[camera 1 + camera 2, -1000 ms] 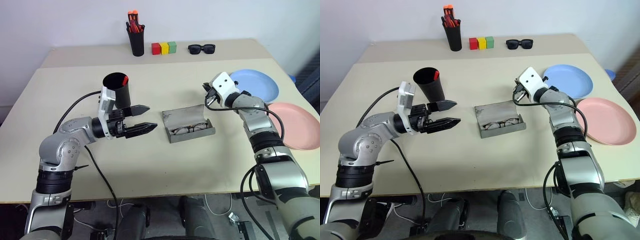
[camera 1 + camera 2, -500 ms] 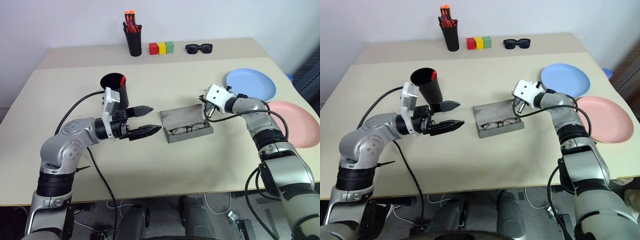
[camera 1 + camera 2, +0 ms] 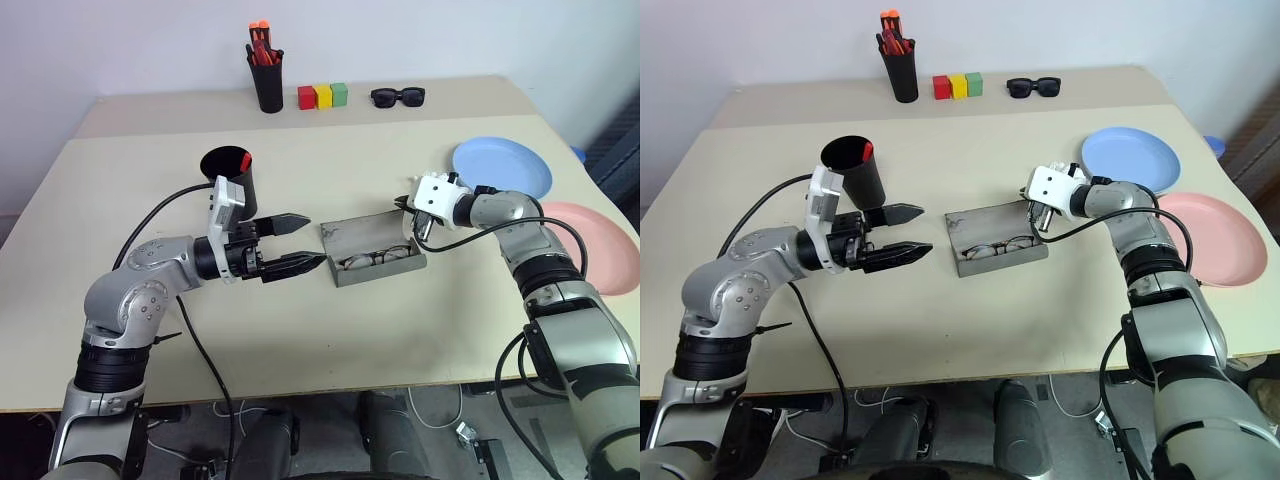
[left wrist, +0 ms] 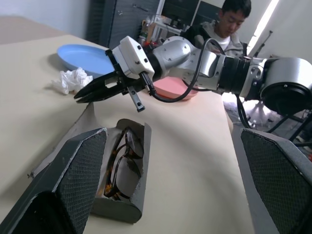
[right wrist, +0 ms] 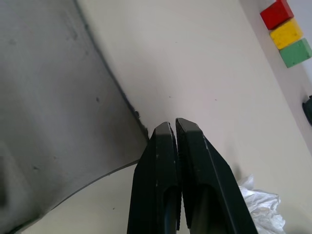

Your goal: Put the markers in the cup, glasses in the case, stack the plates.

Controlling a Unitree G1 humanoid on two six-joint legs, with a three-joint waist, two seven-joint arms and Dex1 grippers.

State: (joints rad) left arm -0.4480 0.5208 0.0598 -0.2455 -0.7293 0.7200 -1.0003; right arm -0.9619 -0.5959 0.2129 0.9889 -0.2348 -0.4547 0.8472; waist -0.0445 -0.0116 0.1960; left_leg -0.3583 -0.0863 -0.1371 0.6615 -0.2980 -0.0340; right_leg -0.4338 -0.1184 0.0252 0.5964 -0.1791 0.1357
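One beige worktop [image 3: 330, 340] carried every item of the scene. Two round plates lay at its right side: the pink plate [image 3: 605, 262] nearer, at the right edge, and the light blue plate [image 3: 505, 168] just beyond it, further from the camera; the two sat side by side, not stacked. The black cup [image 3: 232, 178] stood upright on the left half of the worktop, a red marker tip [image 3: 246, 160] showing above its rim. The grey case [image 3: 375, 250] lay open at the centre, its lid tilted back, and the glasses [image 3: 372, 259] rested inside its tray.

The left end effector [image 3: 300, 243] was held level well above the worktop, to the right of the cup and pointing right toward the case, its two black fingers spread wide and empty. The right end effector [image 3: 1030, 196] hung at the far right corner of the case lid, its fingers [image 5: 170, 161] pressed together with nothing between them; the wrist view showed the tips just beside the lid's edge, though contact could not be confirmed.

Along the far edge stood a narrow black pen pot [image 3: 269, 78] with orange-capped pens, then three small blocks [image 3: 322, 96] in red, yellow and green, then black sunglasses [image 3: 398, 97] to the right. A crumpled white tissue [image 4: 70, 79] lay near the blue plate. A seated person [image 4: 229, 22] was visible beyond the worktop in the left wrist view.
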